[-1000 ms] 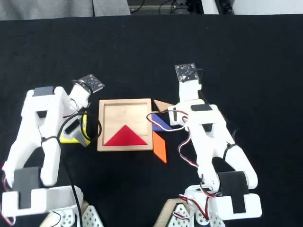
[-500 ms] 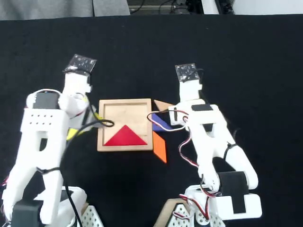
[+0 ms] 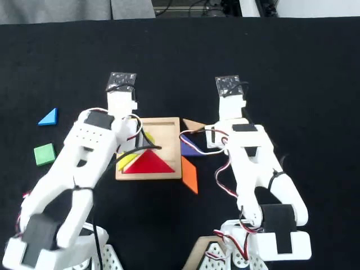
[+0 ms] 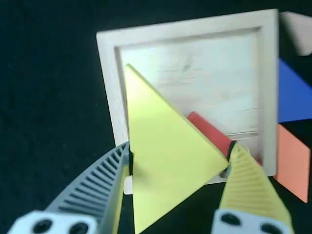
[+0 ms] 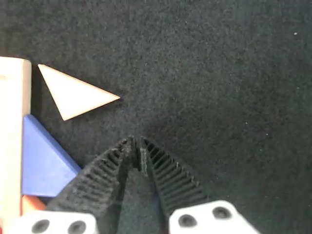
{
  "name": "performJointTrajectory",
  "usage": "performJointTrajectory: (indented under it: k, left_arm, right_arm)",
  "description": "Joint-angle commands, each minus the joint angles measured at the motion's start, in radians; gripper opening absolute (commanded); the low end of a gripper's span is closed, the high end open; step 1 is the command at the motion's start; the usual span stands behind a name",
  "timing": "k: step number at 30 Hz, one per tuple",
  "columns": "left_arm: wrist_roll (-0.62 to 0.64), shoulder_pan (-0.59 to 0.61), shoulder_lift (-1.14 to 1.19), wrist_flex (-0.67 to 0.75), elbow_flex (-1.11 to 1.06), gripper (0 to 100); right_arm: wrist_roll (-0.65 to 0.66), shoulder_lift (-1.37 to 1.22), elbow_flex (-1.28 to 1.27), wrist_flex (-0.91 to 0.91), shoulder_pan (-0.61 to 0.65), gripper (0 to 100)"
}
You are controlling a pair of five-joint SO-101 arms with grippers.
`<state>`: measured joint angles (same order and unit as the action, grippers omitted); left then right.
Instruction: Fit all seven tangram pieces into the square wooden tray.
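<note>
On the left, leaning far forward from the near side of the table [image 3: 304, 67], with the left arm [image 3: 84, 152] angled in over the left half of the square wooden tray [image 3: 169, 120]. Grips with the left hand [image 4: 178, 157] spread wide, its fingers [image 4: 105, 180] pressed on opposite edges of a big yellow triangle [image 4: 156, 131] held flat between them. Hangs that triangle across the tray's left rim and near-left corner, overlapping part of the red triangle [image 4: 209, 132]; cannot tell whether it touches the wood or rides just above it. In the tray, lying flat along the near wall with its point towards the far side: the red triangle, and nothing seated beside it yet. On the right, bent forward just beside the tray with the right arm [image 3: 247, 152], wrist turned down at the table. Keeps nothing in the right hand [image 5: 135, 148], fingertips pinched together over the black cloth. Just left of that hand, outside the tray's right rim: a tan triangle [image 5: 73, 95] at the far end, a dark blue triangle [image 5: 46, 156] against the rim nearer in, an orange parallelogram [image 3: 190, 175] nearest. Well apart on the far left of the table: a light blue triangle [image 3: 49, 117], and nearer, a green square [image 3: 44, 154].
</note>
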<state>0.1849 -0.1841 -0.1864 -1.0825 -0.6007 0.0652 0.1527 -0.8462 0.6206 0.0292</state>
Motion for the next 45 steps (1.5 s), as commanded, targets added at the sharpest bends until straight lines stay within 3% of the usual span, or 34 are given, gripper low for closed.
performJointTrajectory:
  k: [1, 14, 19, 24, 30, 36, 45]
  left_arm:
    - [0.026, 0.004, 0.086, 0.020, 0.093, 9]
    - [0.032, 0.038, 0.296, 0.018, 0.249, 9]
    - [0.155, 0.070, 0.302, 0.021, 0.249, 9]
    - [0.176, 0.085, 0.305, 0.021, 0.246, 9]
    - [0.170, 0.077, 0.305, 0.021, 0.245, 9]
    - [0.169, 0.082, 0.307, 0.017, 0.242, 20]
    - [0.074, 0.079, 0.307, 0.020, 0.242, 19]
  right_arm:
    - [0.009, 0.050, 0.010, -0.018, -0.006, 1.1]
    - [0.011, 0.048, 0.002, -0.043, -0.006, 1.1]
    - [0.011, 0.048, 0.002, -0.043, -0.006, 1.1]
    - [0.011, 0.048, 0.002, -0.043, -0.006, 1.1]
    - [0.011, 0.048, 0.002, -0.043, -0.006, 1.1]
    - [0.011, 0.048, 0.002, -0.043, -0.006, 1.1]
    - [0.011, 0.048, 0.002, -0.044, -0.005, 1.1]
